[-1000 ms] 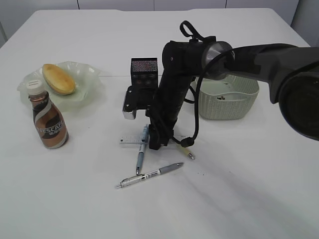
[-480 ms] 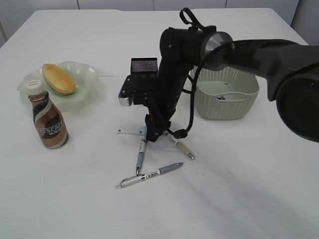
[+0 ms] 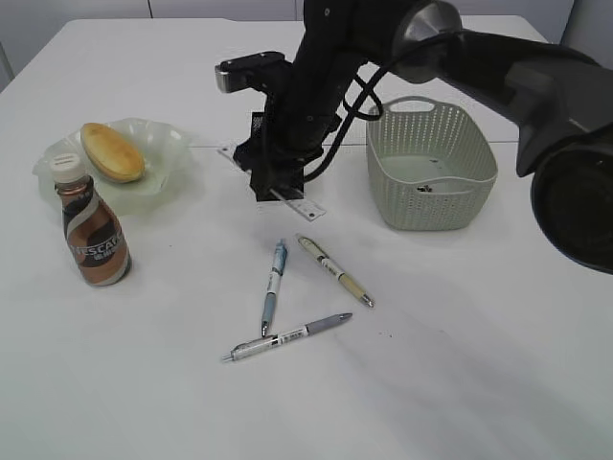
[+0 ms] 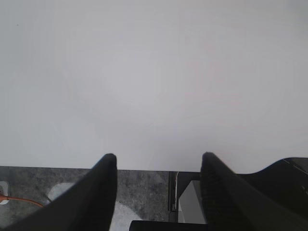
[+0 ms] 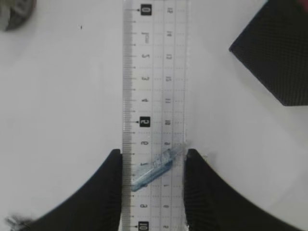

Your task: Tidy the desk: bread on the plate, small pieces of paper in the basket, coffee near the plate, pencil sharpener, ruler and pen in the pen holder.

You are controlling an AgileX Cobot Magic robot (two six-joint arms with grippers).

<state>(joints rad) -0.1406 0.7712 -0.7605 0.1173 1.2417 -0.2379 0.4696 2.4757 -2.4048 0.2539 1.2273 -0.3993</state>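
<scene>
While the right pincer (image 5: 151,185) grips one ruler (image 5: 154,96), three pens (image 3: 273,299) lie loose.

Lab-style test bench, plain white table (image 3: 498,364), bare pale wall panels behind, staged desk props

White table (image 3: 479,345) under even light; beyond its edge, grey mottled floor (image 4: 139,190), perhaps stone.
</scene>
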